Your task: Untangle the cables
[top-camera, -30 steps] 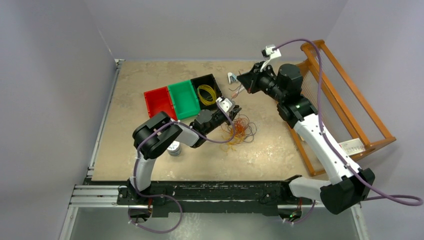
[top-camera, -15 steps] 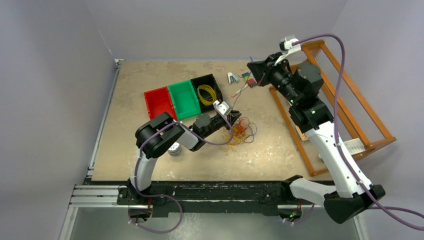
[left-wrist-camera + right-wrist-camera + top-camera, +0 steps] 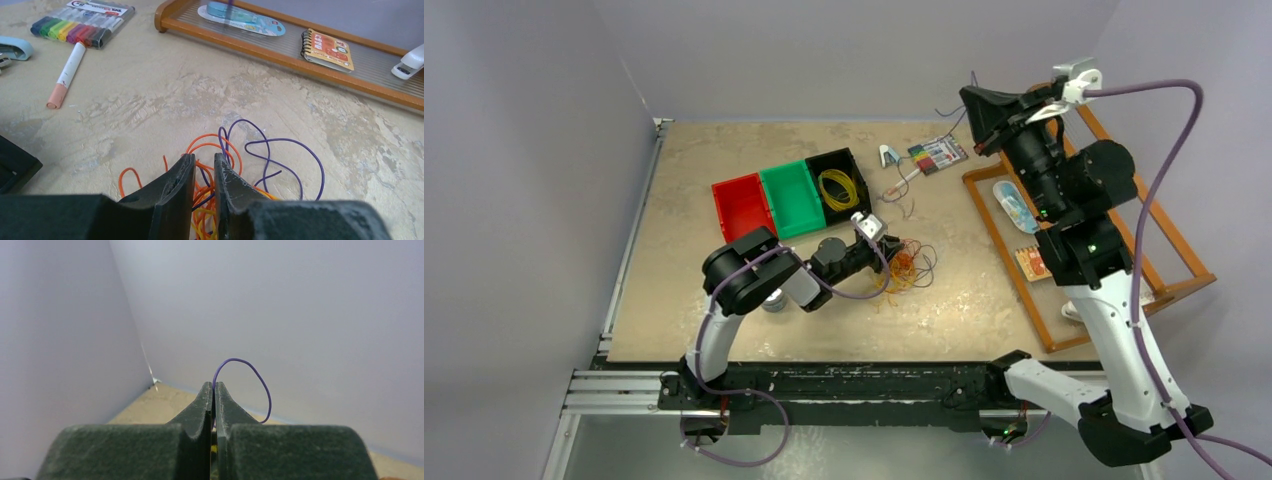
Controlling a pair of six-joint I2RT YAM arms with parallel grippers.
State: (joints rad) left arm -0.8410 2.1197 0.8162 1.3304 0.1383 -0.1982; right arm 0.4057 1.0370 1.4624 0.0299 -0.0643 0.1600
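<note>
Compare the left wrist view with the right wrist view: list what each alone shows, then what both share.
Left wrist only: the left gripper, its jaws nearly closed on the orange and purple cable tangle, plus the marker pack, a loose marker and the wooden tray holding a spiral notebook.
Right wrist only: the right gripper shut on a single purple cable loop, held up against the grey walls.
Both: dark gripper fingers in the foreground, some purple cable, and the beige tabletop.

Ahead of the left gripper (image 3: 204, 159), a marker pack (image 3: 82, 22) and a loose pen (image 3: 66, 75) lie to its left, and a wooden tray (image 3: 250, 51) holding a notebook (image 3: 327, 48) to its right.
</note>
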